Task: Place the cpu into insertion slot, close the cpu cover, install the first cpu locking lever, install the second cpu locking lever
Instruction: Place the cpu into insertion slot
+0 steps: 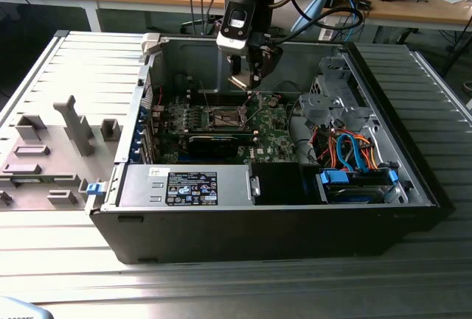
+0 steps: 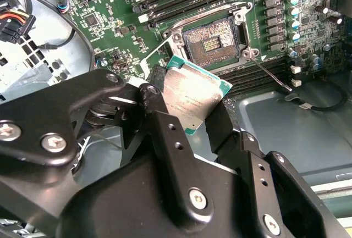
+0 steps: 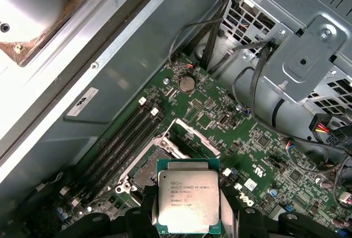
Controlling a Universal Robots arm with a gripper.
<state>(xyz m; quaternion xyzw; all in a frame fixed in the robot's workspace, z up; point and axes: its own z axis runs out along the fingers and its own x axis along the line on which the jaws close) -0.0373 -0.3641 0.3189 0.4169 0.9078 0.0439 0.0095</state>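
My gripper (image 1: 247, 76) hangs inside the open computer case, above the green board (image 1: 273, 138). It is shut on the cpu (image 3: 188, 202), a flat silver-topped chip with a green edge, held by two opposite sides between black fingers (image 2: 151, 103). The insertion slot (image 2: 212, 41) lies uncovered on the board, a dark square with a brownish centre, below and apart from the cpu (image 2: 190, 98). The cpu cover (image 3: 193, 137) stands raised at the slot's edge. A thin metal locking lever (image 2: 269, 73) sticks out beside the slot (image 1: 227, 118).
A long black card (image 1: 214, 142) lies just in front of the slot. A metal drive cage (image 1: 332, 98) and orange and blue cables (image 1: 346, 153) are at the exterior view's right. A power supply (image 1: 184, 185) sits at the front. Grey fixtures (image 1: 66, 135) stand outside the case.
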